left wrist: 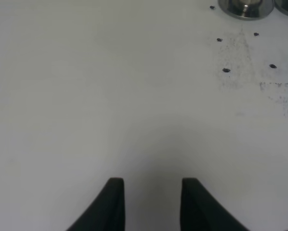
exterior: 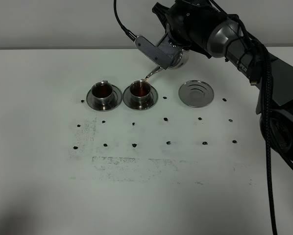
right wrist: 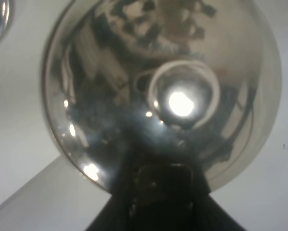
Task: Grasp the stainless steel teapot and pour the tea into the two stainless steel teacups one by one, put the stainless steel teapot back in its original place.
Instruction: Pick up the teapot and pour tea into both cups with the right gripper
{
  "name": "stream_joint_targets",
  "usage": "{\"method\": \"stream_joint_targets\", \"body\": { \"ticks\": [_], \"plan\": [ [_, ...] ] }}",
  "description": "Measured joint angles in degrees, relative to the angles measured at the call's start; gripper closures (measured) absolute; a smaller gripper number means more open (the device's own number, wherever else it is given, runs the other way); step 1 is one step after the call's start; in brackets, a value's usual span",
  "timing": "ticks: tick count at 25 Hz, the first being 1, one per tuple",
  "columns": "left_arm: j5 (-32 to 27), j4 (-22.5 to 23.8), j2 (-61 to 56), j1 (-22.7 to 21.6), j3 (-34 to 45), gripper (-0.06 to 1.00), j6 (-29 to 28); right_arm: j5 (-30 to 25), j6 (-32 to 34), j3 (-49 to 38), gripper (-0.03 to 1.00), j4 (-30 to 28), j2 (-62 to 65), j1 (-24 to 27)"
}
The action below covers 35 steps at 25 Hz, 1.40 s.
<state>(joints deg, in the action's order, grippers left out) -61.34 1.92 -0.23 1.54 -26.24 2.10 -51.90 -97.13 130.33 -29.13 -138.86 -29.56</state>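
Observation:
My right gripper (exterior: 172,53) is shut on the stainless steel teapot (exterior: 179,59), holding it tilted in the air with the thin spout (exterior: 153,73) pointing down over the right teacup (exterior: 140,93). Dark reddish tea (exterior: 140,89) fills that cup, and the left teacup (exterior: 103,93) also holds tea (exterior: 103,90). Each cup stands on its saucer. The flat ringed disc, the original place (exterior: 196,93), lies bare to the right. In the right wrist view the teapot (right wrist: 158,86) fills the frame above the gripper (right wrist: 158,168). My left gripper (left wrist: 152,182) hovers open over bare table, far from the cups.
Small black dots (exterior: 166,119) mark a grid across the white table (exterior: 146,196), with smudged grey marks (exterior: 132,164) nearer the front. A black cable (exterior: 121,19) hangs behind the teapot. The left wrist view catches parts of two saucers at its edge.

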Motion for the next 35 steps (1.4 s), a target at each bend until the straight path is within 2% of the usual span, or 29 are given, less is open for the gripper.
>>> {"method": "stream_joint_targets", "body": {
  "ticks": [23,35],
  "plan": [
    [0.0,0.0,0.0,0.0,0.0,0.66,0.0,-0.5,0.7,0.0,0.75,0.6,0.0,-0.4],
    [0.0,0.0,0.0,0.0,0.0,0.66,0.0,-5.1,5.0,0.0,0.75,9.0,0.5,1.5]
  ]
}}
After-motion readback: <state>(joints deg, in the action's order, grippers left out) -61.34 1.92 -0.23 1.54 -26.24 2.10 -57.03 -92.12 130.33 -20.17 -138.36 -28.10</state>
